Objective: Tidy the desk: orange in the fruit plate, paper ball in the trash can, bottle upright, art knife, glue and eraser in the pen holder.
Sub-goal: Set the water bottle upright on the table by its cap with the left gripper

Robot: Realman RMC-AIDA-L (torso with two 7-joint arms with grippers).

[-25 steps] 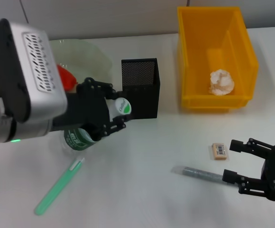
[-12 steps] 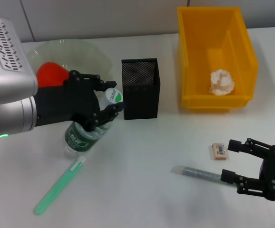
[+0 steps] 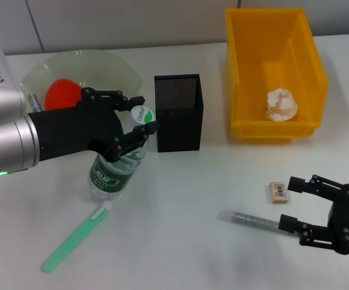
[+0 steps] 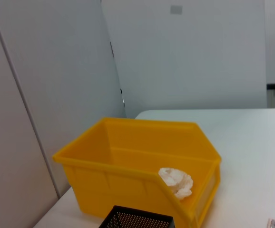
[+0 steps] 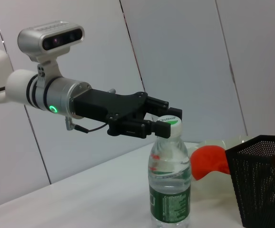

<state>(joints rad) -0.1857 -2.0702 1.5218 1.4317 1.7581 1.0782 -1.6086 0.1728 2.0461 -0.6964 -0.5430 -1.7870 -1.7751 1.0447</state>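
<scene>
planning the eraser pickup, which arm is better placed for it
Right. The right gripper hovers open beside the eraser, while the left gripper is across the table at the bottle cap.

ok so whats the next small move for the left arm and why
Probably keep hold of the bottle and finish tilting it upright. The right wrist view shows the bottle nearly upright on the table with the fingers still closed on its cap, so that step looks nearly done. The eraser and the art knife lie loose by the right gripper.
</scene>
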